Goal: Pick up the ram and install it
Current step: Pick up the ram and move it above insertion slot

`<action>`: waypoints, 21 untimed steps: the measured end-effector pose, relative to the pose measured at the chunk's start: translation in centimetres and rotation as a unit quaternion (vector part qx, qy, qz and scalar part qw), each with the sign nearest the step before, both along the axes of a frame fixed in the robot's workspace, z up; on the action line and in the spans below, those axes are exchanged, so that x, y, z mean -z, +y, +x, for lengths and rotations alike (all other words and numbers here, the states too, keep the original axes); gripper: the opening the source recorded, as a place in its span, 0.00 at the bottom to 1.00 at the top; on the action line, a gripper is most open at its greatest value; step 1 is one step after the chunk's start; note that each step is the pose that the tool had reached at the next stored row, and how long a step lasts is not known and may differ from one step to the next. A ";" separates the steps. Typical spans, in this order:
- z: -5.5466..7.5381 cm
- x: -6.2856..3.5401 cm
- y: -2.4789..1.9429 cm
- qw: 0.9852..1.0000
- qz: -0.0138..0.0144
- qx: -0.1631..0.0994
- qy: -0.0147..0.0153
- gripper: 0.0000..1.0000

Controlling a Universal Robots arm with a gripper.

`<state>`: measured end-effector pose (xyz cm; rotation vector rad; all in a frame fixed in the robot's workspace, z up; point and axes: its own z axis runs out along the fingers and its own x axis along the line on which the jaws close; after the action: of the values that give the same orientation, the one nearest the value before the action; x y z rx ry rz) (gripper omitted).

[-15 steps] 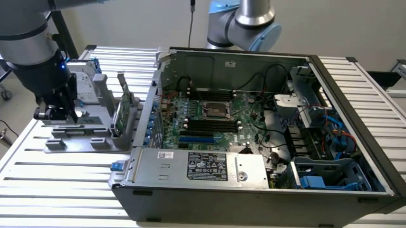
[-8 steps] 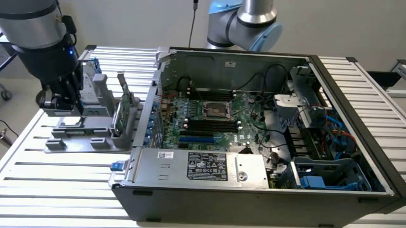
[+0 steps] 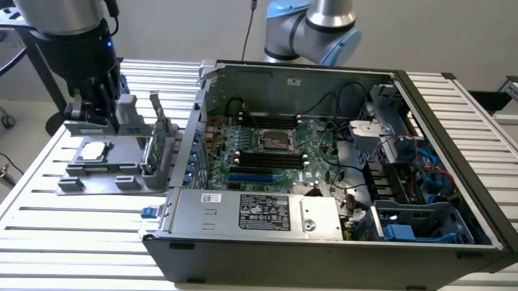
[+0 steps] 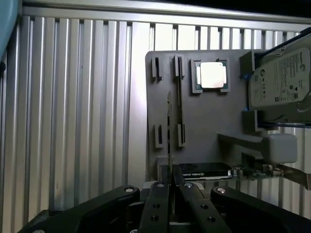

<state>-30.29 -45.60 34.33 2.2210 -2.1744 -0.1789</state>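
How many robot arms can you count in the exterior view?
2. A dark arm hangs over the tray at the exterior view's left; a blue-jointed arm stands behind the open case. Others may lie outside the frame.

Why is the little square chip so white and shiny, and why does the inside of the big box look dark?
Wrist view: the square chip on the grey tray bounces light back, so it glares white. Exterior view: the walls of the computer case shade its inside, while the slatted table around it gleams.
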 end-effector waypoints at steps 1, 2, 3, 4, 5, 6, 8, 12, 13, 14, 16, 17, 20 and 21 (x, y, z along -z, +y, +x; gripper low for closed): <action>0.4 -0.36 0.00 1.000 0.000 0.000 0.001 0.14; 0.9 -0.70 0.00 1.000 0.001 0.000 0.002 0.14; 1.3 -1.05 0.00 1.000 0.001 0.000 0.003 0.14; 1.8 -1.39 0.00 1.000 0.002 0.000 0.005 0.14; 2.3 -1.75 0.00 1.000 0.002 0.000 0.006 0.14; 2.7 -2.08 -0.01 1.000 0.002 0.000 0.007 0.14; 3.6 -2.73 0.00 1.000 0.004 0.000 0.009 0.14; 5.4 -3.92 0.00 1.000 0.006 0.000 0.014 0.14; 5.9 -4.12 0.00 1.000 0.006 0.000 0.015 0.14; 6.3 -4.29 0.00 1.000 0.007 0.000 0.017 0.14; 7.2 -4.45 0.00 1.000 0.008 0.000 0.018 0.14; 7.7 -4.47 0.00 1.000 0.009 0.000 0.018 0.14; 9.1 -4.48 0.00 1.000 0.010 0.000 0.019 0.14; 9.5 -4.48 0.00 1.000 0.011 0.000 0.019 0.14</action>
<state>-20.75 -45.59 38.81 2.2096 -2.1631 -0.2442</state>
